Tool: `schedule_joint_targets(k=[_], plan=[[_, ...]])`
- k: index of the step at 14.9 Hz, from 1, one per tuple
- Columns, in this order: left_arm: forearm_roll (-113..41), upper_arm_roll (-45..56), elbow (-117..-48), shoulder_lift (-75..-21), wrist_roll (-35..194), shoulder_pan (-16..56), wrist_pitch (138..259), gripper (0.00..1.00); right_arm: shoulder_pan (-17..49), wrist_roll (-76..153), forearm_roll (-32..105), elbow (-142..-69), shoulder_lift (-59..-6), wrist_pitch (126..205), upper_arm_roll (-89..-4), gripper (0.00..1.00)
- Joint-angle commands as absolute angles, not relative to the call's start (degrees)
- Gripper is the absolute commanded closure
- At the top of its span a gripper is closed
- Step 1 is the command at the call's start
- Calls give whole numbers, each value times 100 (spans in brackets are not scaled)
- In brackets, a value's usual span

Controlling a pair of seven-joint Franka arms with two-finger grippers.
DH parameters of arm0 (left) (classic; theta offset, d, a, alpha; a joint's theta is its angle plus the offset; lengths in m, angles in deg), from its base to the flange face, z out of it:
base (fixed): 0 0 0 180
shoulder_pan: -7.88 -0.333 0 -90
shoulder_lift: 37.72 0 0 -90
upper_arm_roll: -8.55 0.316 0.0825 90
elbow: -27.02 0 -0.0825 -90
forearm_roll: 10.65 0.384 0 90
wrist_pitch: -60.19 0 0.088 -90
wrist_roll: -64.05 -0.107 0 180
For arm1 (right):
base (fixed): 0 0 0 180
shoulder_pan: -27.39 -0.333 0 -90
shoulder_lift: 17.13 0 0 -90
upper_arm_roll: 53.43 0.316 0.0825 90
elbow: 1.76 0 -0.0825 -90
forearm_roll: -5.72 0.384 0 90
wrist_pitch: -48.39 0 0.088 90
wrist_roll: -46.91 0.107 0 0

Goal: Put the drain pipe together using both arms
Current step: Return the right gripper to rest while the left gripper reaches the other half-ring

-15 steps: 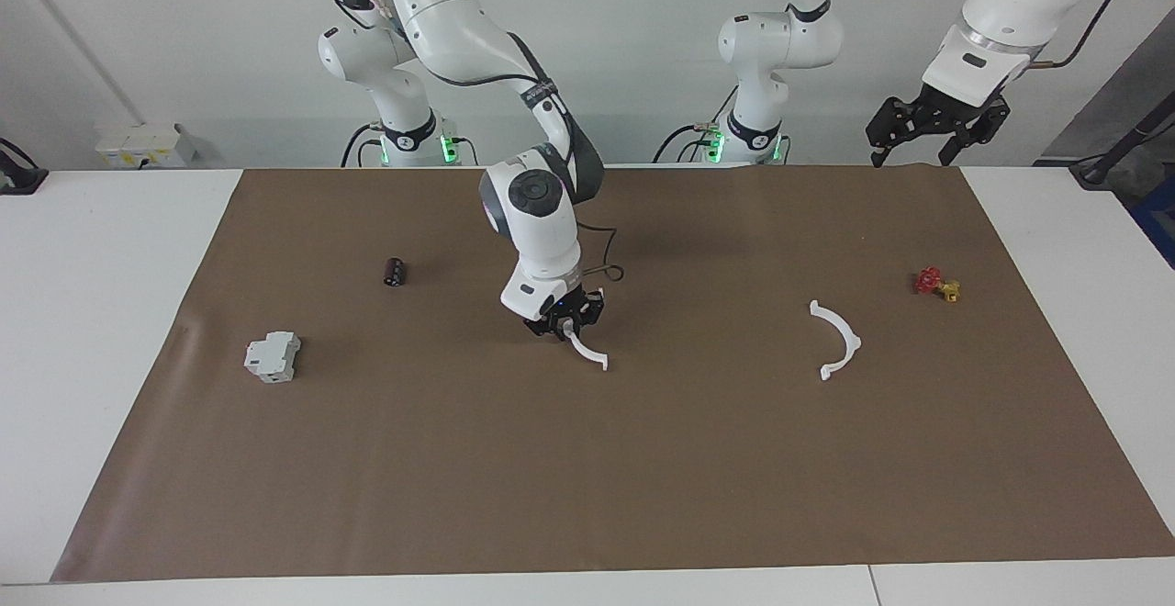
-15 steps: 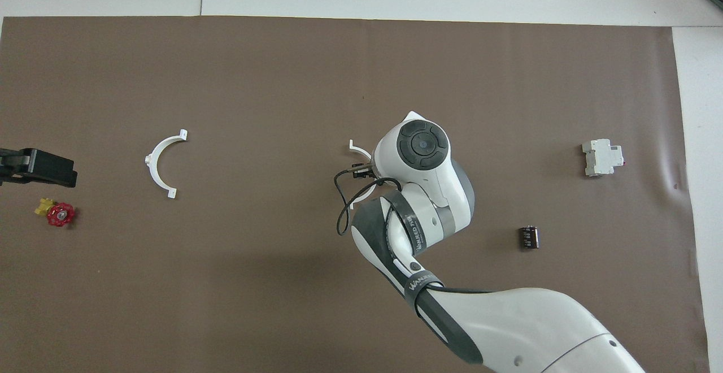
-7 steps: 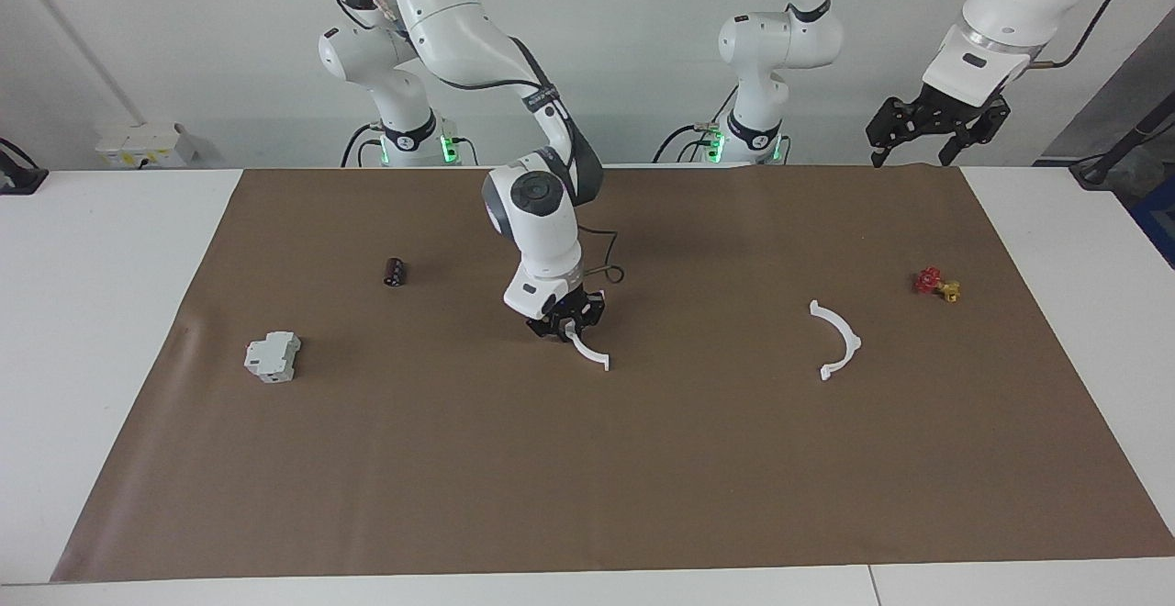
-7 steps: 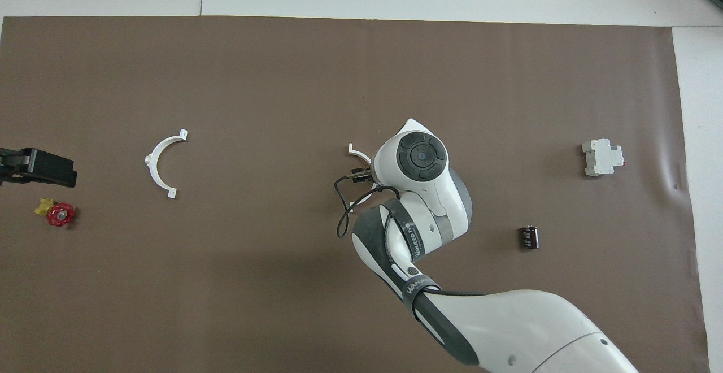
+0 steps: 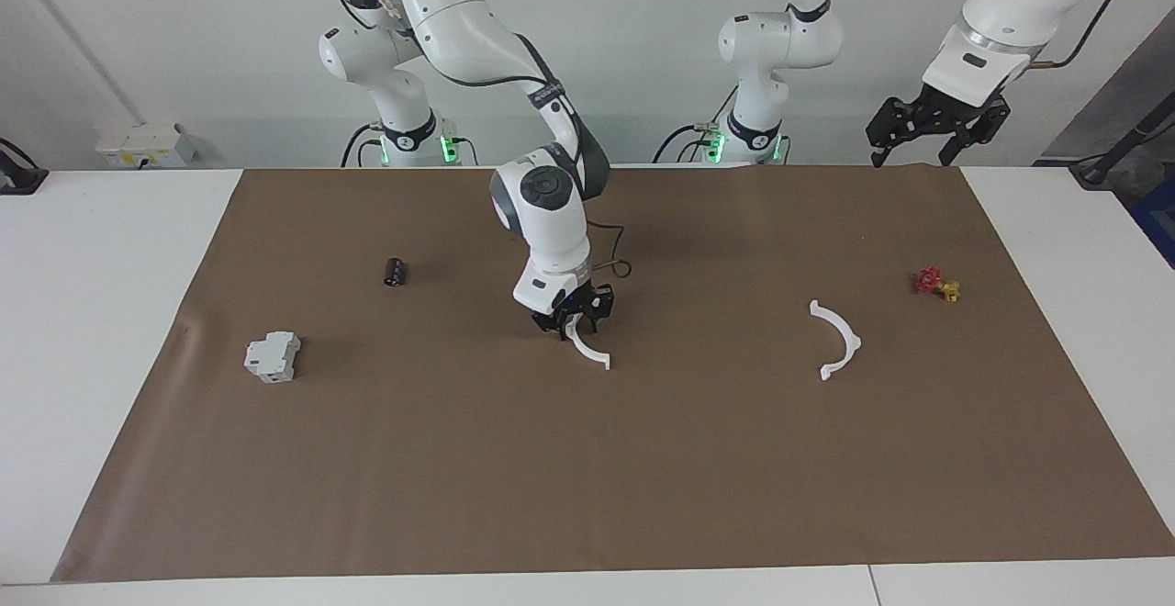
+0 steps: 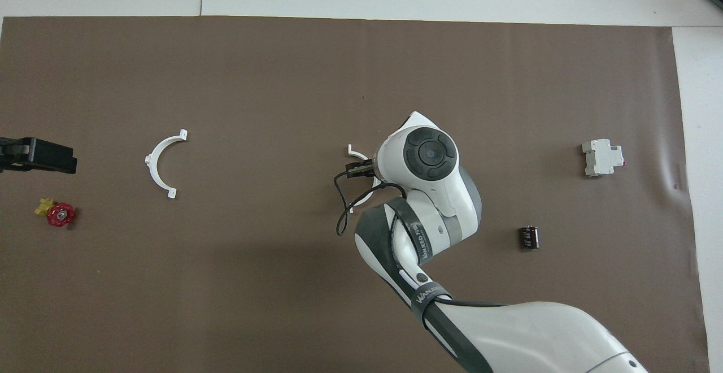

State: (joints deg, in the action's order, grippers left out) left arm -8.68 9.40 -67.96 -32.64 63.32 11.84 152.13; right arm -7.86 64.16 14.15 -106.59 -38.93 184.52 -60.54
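The drain pipe lies as two separate white half-rings on the brown mat point(image 5: 459, 459). One half-ring point(image 5: 588, 350) is at the mat's middle. My right gripper point(image 5: 576, 319) is low over this half-ring's middle, and in the overhead view the right arm hides the ring's middle, so only its ends point(image 6: 351, 149) show beside the gripper point(image 6: 359, 168). The other half-ring point(image 5: 843, 338) point(image 6: 156, 163) lies alone toward the left arm's end. My left gripper point(image 5: 912, 149) point(image 6: 37, 158) waits open, raised over the mat's edge at that end.
A small red and yellow valve point(image 5: 936, 285) point(image 6: 55, 212) lies near the left arm's end. A small black cylinder point(image 5: 394, 271) point(image 6: 529, 237) and a grey-white boxy block point(image 5: 273, 356) point(image 6: 602, 157) lie toward the right arm's end.
My right gripper and wrist have risen a little, while the middle half-ring has stayed in place. The left arm has moved slightly.
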Motion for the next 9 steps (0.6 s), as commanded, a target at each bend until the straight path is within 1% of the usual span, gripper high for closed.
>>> schedule_joint_targets(k=[1, 4, 5, 7, 8, 9], plan=[[-872, 916, -7930, -2885, 6370, 1008, 16342, 0, -190, 6493, 1284, -10749, -3287, 18024, -6011, 0], [-880, 907, -8520, -3068, 6387, 797, 17555, 0, 363, 6467, 925, -10661, -2857, 17454, -6020, 0], [-880, 907, -8740, -3217, 6422, 770, 18064, 0, 600, 6397, 836, -10652, -2707, 17304, -6002, 0], [-880, 899, -9066, -3769, 6563, 779, 19171, 0, 970, 6038, 826, -10626, -2452, 16830, -6011, 0], [-880, 899, -9250, -3938, 6581, 779, 19603, 0, 1198, 5870, 826, -10522, -2373, 16541, -6011, 0], [-880, 899, -9547, -3965, 6677, 796, 19938, 0, 1435, 5686, 826, -10442, -2293, 16216, -6011, 0]])
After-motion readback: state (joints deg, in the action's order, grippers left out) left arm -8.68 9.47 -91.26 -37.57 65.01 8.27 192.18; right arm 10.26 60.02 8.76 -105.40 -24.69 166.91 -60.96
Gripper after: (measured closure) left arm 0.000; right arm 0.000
